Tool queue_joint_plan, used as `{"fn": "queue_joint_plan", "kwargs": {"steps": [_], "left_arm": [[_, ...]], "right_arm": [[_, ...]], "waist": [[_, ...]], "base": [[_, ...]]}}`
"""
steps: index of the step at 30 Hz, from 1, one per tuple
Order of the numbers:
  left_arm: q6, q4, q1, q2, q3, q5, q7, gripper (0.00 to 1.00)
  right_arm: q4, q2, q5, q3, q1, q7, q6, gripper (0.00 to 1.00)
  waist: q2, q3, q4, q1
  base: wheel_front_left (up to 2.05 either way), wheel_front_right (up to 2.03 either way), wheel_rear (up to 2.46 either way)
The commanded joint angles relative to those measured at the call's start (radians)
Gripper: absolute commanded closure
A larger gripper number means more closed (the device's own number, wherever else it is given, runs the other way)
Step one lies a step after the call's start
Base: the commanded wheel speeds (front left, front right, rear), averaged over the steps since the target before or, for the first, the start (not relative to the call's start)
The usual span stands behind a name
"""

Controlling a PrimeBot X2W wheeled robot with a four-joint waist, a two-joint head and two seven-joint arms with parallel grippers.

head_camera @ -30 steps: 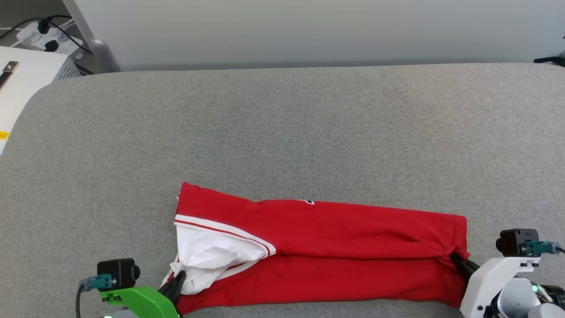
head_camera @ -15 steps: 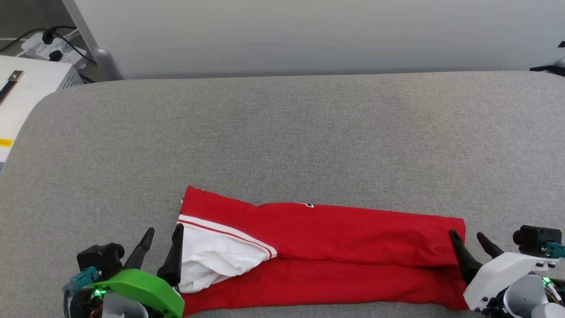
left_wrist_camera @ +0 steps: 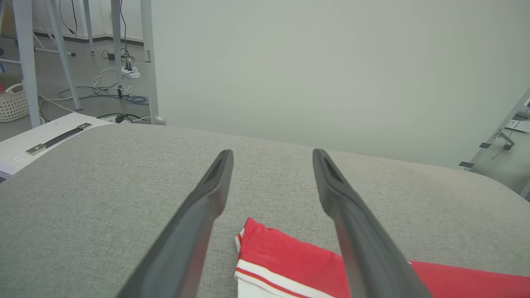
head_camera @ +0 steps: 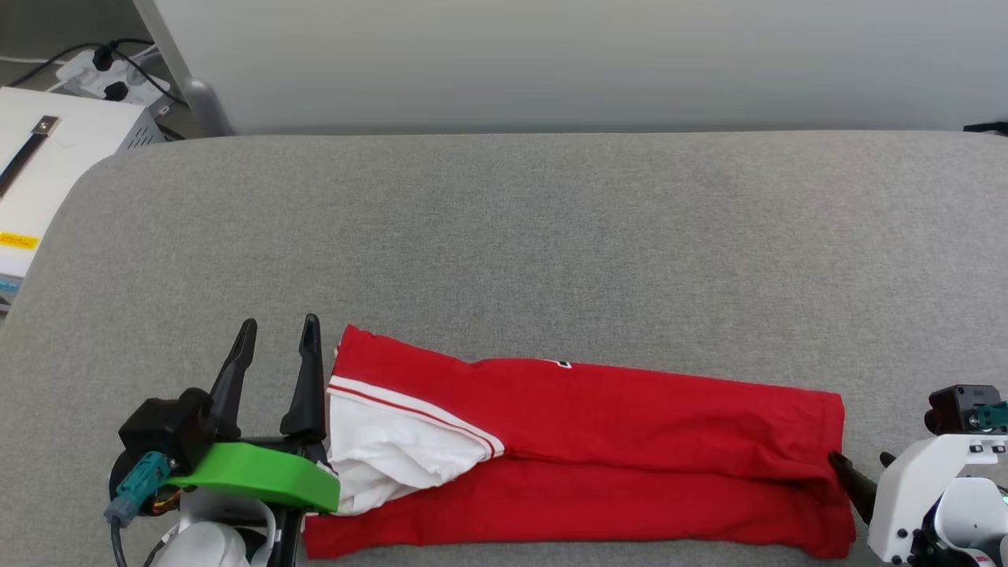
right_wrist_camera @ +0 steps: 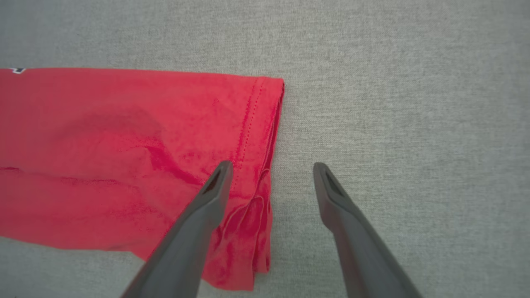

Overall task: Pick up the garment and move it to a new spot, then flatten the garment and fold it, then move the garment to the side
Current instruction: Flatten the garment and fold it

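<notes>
The garment point(head_camera: 598, 449) lies folded into a long red strip near the front edge of the grey padded table point(head_camera: 551, 236), with its white sleeve bunched at the left end. My left gripper point(head_camera: 277, 329) is open just left of that end, fingers apart with nothing between them; in the left wrist view it point(left_wrist_camera: 272, 153) hovers above the garment's striped corner point(left_wrist_camera: 285, 260). My right gripper point(head_camera: 860, 461) is open at the garment's right hem. In the right wrist view it point(right_wrist_camera: 272, 165) straddles the hem edge of the garment point(right_wrist_camera: 124, 145), one finger over red cloth, the other over grey surface.
A white box point(head_camera: 47, 157) with a dark strap sits off the table's left corner, with a power strip point(head_camera: 110, 75) and cables behind it. A pale wall panel point(head_camera: 551, 63) runs along the table's far edge.
Both grippers were shut on the garment's two ends and have opened and let go. The left gripper has risen beside the sleeve end; the right has drawn back. The head camera has shifted slightly.
</notes>
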Motion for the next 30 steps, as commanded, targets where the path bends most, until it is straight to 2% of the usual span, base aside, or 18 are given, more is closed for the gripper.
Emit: {"fn": "queue_joint_plan", "kwargs": {"steps": [1,8,13,14,16,24,30], "left_arm": [[-0.008,-0.01,0.003,-0.015,0.01,0.022,-0.006,0.0],[-0.042,-0.02,-0.007,-0.076,0.038,0.086,-0.006,0.0],[-0.065,-0.009,-0.009,-0.105,0.061,0.113,-0.006,0.0],[-0.068,-0.006,-0.008,-0.108,0.064,0.117,-0.006,0.0],[-0.075,0.0,-0.009,-0.116,0.07,0.127,-0.006,0.0],[-0.096,0.033,0.003,-0.134,0.087,0.148,-0.006,0.0],[-0.095,0.048,0.016,-0.13,0.093,0.15,-0.006,0.0]], "right_arm": [[-0.004,-0.006,0.002,0.005,0.007,0.014,-0.001,0.0],[0.06,0.004,0.041,0.04,-0.012,0.076,-0.001,0.0],[0.121,0.016,0.08,0.098,-0.011,0.157,-0.001,0.0],[0.127,0.016,0.084,0.105,-0.01,0.171,-0.001,0.43],[0.134,0.019,0.099,0.116,-0.012,0.191,-0.001,1.0],[0.102,-0.008,0.112,0.112,-0.059,0.179,-0.001,1.0],[0.068,-0.048,0.113,0.065,-0.09,0.189,-0.001,1.0]], "waist": [[-0.0001,0.02,0.013,0.0],[-0.0001,0.069,0.036,0.0],[-0.0001,0.089,0.044,0.0],[-0.0001,0.091,0.045,0.0],[-0.0001,0.093,0.047,0.0],[-0.0001,0.068,0.038,0.0],[-0.0001,0.043,0.025,0.0]], "base": [[0.0,0.0,0.0],[0.0,0.0,0.0],[0.0,0.0,0.0],[0.0,0.0,0.0],[0.0,0.0,0.0],[0.0,0.0,0.0],[0.0,0.0,0.0]]}}
